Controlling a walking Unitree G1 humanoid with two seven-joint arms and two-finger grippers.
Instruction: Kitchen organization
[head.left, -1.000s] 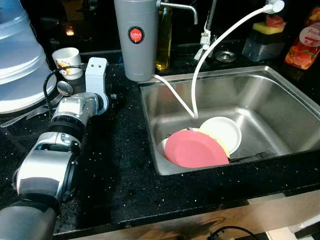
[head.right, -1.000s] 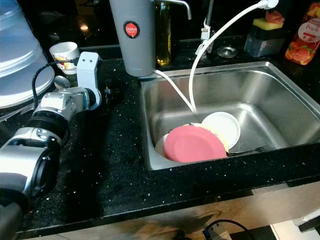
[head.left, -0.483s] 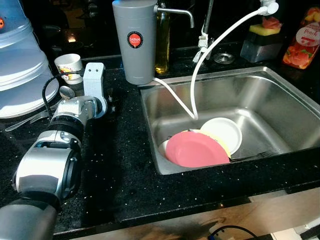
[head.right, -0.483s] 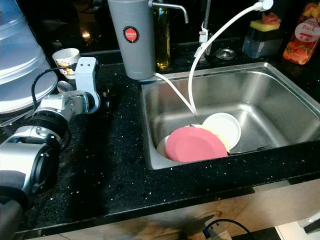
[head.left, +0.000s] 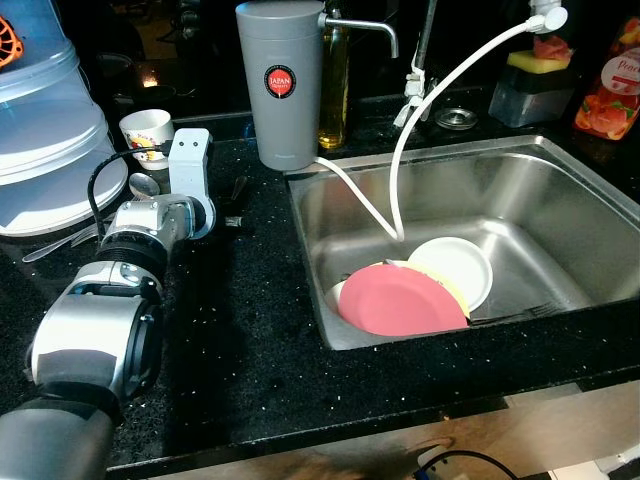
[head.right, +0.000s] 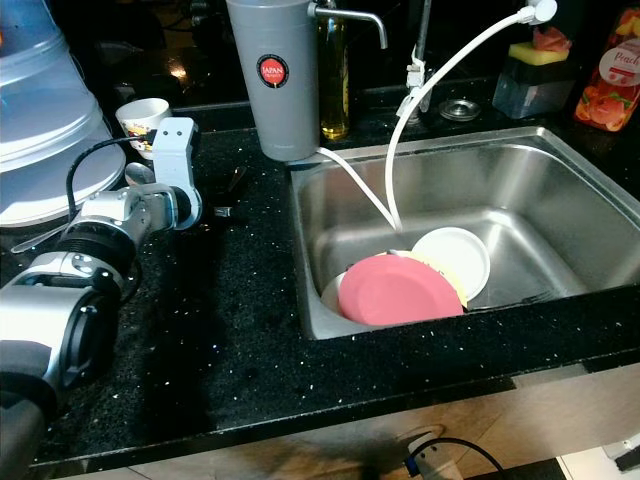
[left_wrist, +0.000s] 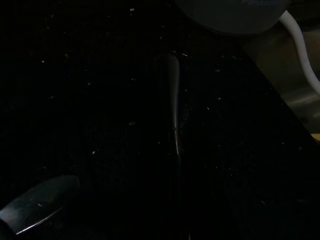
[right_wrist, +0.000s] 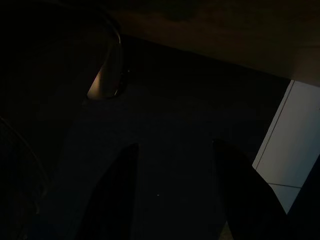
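Observation:
My left arm reaches across the black counter. The left gripper hovers low over it, just left of the sink, with its black fingers apart and a slim utensil between them. The utensil's handle lies on the counter ahead of it in the dark left wrist view, beside a spoon bowl. In the sink a pink plate lies on a yellow one, next to a white dish and a fork. The right gripper hangs open in shade.
A grey water filter stands at the sink's back left corner, and its white hose drops into the basin. A paper cup, a spoon and a large clear container sit at the left. A sponge holder and a bottle are behind the sink.
The camera has shifted a little, sliding the scene to the right. The left gripper stays over the same patch of counter. Nothing was taken hold of or let go.

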